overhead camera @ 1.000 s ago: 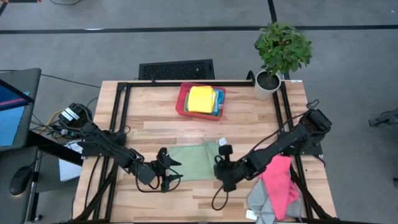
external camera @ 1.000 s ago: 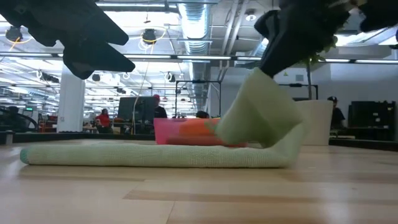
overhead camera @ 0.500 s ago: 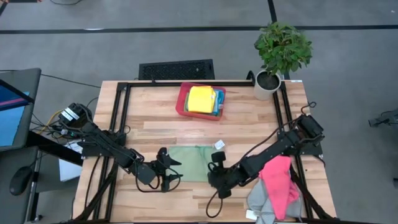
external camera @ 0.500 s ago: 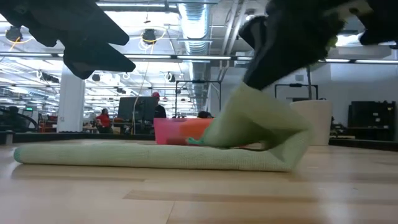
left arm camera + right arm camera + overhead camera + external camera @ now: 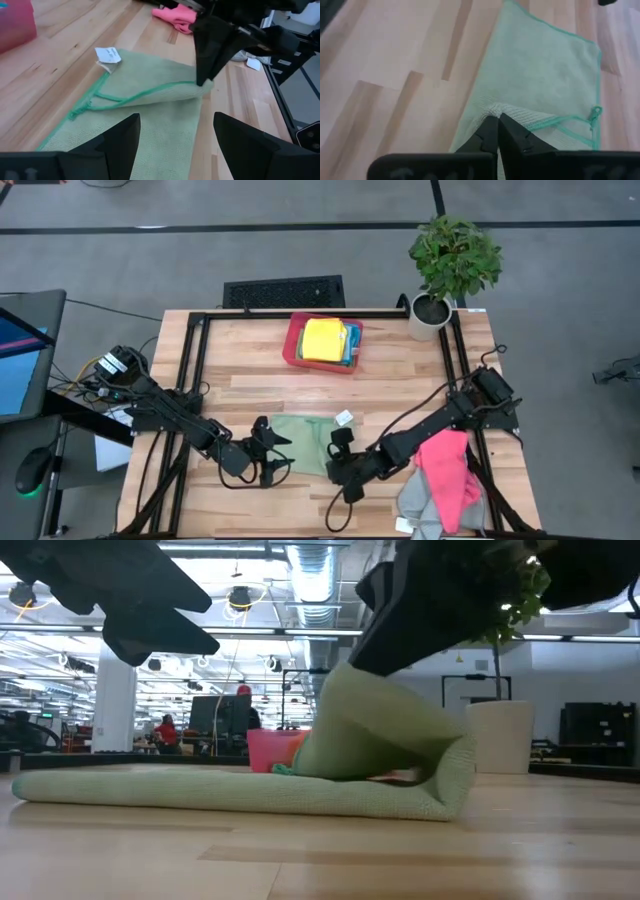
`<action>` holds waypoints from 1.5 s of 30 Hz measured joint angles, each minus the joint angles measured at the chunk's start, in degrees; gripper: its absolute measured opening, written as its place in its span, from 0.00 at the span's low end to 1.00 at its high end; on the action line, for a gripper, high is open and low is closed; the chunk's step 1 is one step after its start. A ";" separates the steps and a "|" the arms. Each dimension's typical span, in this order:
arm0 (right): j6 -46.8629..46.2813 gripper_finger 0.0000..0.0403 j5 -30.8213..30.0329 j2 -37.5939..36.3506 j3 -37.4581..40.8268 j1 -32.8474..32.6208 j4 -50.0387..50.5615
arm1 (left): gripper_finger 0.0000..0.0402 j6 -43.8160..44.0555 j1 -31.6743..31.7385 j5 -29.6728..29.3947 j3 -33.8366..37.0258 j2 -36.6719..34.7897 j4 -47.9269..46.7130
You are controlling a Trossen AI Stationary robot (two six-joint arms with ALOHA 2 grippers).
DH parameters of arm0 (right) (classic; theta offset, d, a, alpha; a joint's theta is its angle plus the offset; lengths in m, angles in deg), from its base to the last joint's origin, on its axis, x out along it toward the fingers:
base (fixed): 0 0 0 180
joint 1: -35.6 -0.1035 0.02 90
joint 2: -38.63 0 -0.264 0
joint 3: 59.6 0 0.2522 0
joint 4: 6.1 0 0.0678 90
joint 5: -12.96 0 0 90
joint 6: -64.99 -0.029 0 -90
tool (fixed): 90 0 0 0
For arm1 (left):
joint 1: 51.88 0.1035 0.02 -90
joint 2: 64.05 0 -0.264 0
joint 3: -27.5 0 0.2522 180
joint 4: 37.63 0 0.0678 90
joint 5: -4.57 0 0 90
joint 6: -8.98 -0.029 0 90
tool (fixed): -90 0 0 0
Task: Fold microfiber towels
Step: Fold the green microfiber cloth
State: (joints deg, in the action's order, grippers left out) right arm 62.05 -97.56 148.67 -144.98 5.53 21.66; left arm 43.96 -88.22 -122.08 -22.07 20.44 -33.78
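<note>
The right fingers (image 5: 496, 131) are pinching the lifted edge of the green towel (image 5: 300, 442), which lies at the 6 o'clock side of the desk (image 5: 250, 370), folded partway over itself. The left fingers (image 5: 172, 135) are spread, hovering just at the towel's 9 o'clock edge. A red tray (image 5: 292, 345) sits at 12 o'clock.

Colours on my table right now

I see a pale green towel (image 5: 300, 442) with a darker green hem and a white label (image 5: 344, 418), a red tray (image 5: 322, 341) holding a yellow cloth (image 5: 322, 339) over blue, pink (image 5: 448, 470) and grey cloths (image 5: 418, 500), black arms, and light striped wood (image 5: 250, 385).
</note>
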 joint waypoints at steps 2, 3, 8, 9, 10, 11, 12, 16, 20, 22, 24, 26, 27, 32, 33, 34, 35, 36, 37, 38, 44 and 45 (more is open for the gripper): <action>-0.02 0.09 0.14 0.00 0.00 0.18 -0.09 | 0.61 -0.02 0.00 -0.04 0.00 0.00 0.02; -0.02 0.09 0.14 0.00 0.00 0.21 -0.25 | 0.61 -0.02 0.00 -0.10 0.00 0.00 0.02; 0.26 0.13 0.44 0.00 0.00 0.47 -1.69 | 0.61 0.06 0.00 -0.49 0.00 0.00 0.13; 0.39 0.14 1.03 0.00 0.00 0.62 -1.69 | 0.61 0.23 0.00 -0.49 0.00 0.00 0.11; 0.42 0.16 1.59 0.00 0.00 0.93 -1.68 | 0.61 0.49 0.00 -0.49 0.00 0.00 0.11; 0.42 0.18 2.13 0.00 0.00 1.19 -1.79 | 0.61 0.80 0.00 -0.47 0.00 0.00 0.13; 0.44 0.20 2.92 0.00 0.00 1.48 -2.05 | 0.61 1.09 0.00 -0.42 0.00 0.00 0.13; 0.44 0.33 5.32 0.00 0.00 2.47 -3.29 | 0.61 1.93 0.00 -0.21 0.00 0.00 0.33; 0.47 0.48 5.73 -0.76 0.07 2.86 -2.70 | 0.61 3.77 0.00 0.61 0.00 0.00 0.33; 0.44 0.54 5.59 -2.61 0.11 2.83 -2.23 | 0.61 4.60 0.00 1.51 0.00 0.00 0.33; -0.60 0.58 5.04 -4.91 0.07 2.41 -0.43 | 0.61 5.14 0.00 1.84 0.00 0.00 0.33; -3.07 0.60 4.05 -6.94 0.07 1.85 2.21 | 0.61 5.11 0.00 1.87 0.00 0.00 0.33; -4.37 0.60 3.54 -7.76 0.04 1.53 3.96 | 0.61 4.52 0.00 1.82 0.00 0.00 0.33; -12.11 0.57 1.95 -9.64 2.28 -0.89 6.67 | 0.61 2.89 2.31 -0.57 0.00 0.00 0.45; -13.68 0.57 1.83 -9.60 2.90 -1.57 6.81 | 0.61 2.77 3.30 0.30 0.00 0.00 0.52; -15.14 0.56 1.27 -9.53 3.61 -2.35 6.73 | 0.61 2.11 4.46 2.06 0.00 0.00 0.49; -16.68 0.56 0.39 -9.53 4.46 -3.12 6.79 | 0.61 1.12 5.58 3.85 0.00 0.00 0.40; -18.14 0.56 -0.48 -9.53 5.24 -3.94 6.68 | 0.61 0.19 6.56 4.91 0.00 0.00 0.15; -19.65 0.56 -1.35 -9.53 5.99 -4.70 6.60 | 0.61 -0.73 7.51 5.62 0.00 0.00 -0.08; -21.23 0.55 -2.42 -9.53 6.65 -5.41 6.64 | 0.61 -1.47 8.41 6.36 0.00 0.00 -0.49; -27.24 0.55 -7.33 -9.51 8.31 -8.87 5.92 | 0.61 -4.82 13.08 9.26 -0.07 2.17 -2.82; -27.47 0.55 -7.97 -9.49 8.47 -9.21 5.94 | 0.61 -6.00 14.07 9.87 -0.04 3.07 -2.70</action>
State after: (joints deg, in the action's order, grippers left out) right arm 34.58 -105.52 139.18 -136.51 -3.68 27.60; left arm 37.96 -74.15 -112.21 -22.11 23.51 -36.48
